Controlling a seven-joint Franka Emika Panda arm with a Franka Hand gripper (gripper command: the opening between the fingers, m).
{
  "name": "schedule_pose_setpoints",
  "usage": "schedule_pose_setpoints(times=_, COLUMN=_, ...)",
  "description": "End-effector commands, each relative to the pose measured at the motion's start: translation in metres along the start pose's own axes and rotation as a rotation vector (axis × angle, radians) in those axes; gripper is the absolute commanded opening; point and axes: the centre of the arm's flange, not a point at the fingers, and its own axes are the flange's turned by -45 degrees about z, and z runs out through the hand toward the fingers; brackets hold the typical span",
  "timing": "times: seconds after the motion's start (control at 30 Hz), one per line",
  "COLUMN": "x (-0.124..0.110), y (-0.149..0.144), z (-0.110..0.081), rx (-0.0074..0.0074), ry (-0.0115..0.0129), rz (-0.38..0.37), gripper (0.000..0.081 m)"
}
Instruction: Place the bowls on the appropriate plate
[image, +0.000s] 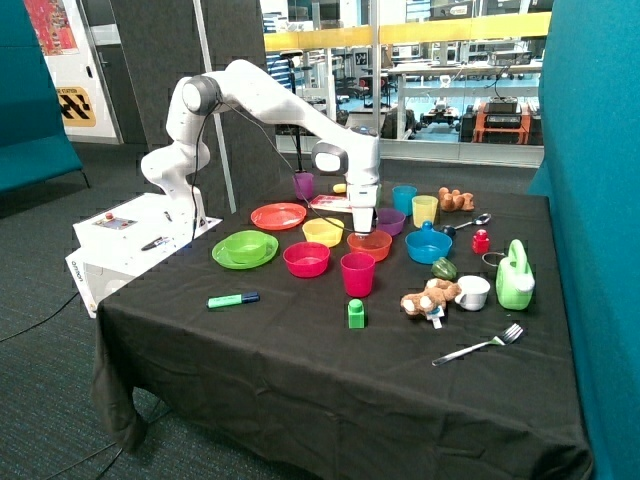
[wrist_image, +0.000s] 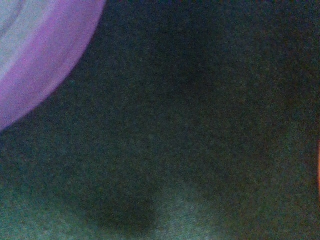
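Note:
The lime green bowl (image: 250, 243) sits on the lime green plate (image: 224, 255) near the table's edge by the robot base. The orange-red bowl (image: 371, 245) stands on the black cloth between the yellow bowl and the blue bowl. The orange-red plate (image: 278, 215) lies bare behind the green plate. My gripper (image: 362, 229) is lowered at the far rim of the orange-red bowl. The wrist view shows only black cloth, the edge of a purple bowl (wrist_image: 35, 55) and an orange sliver (wrist_image: 318, 165) at the frame edge.
Close around the gripper are a yellow bowl (image: 322, 231), a purple bowl (image: 389, 220), a blue bowl (image: 428, 244), a pink bowl (image: 306, 259) and a pink cup (image: 357, 273). Cups, toys, a fork (image: 480, 346) and a green marker (image: 232, 299) lie elsewhere.

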Motion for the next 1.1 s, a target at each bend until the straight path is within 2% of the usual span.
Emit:
schedule_pose_setpoints(times=0.0, x=-0.001, y=0.001, z=0.002, rx=-0.0005, ry=0.001, rz=-0.001, gripper=0.0002)
schedule_pose_setpoints(times=0.83, x=-0.008, y=0.007, z=0.01, rx=-0.0005, ry=0.001, rz=0.002, gripper=0.0)
schedule_pose_setpoints(times=0.93, x=-0.009, y=0.005, z=0.004, rx=-0.0005, ry=0.001, rz=-0.006, gripper=0.0)
schedule_pose_setpoints(times=1.07, x=-0.01, y=0.003, z=-0.015, rx=-0.0005, ry=0.001, rz=-0.024, gripper=0.0)
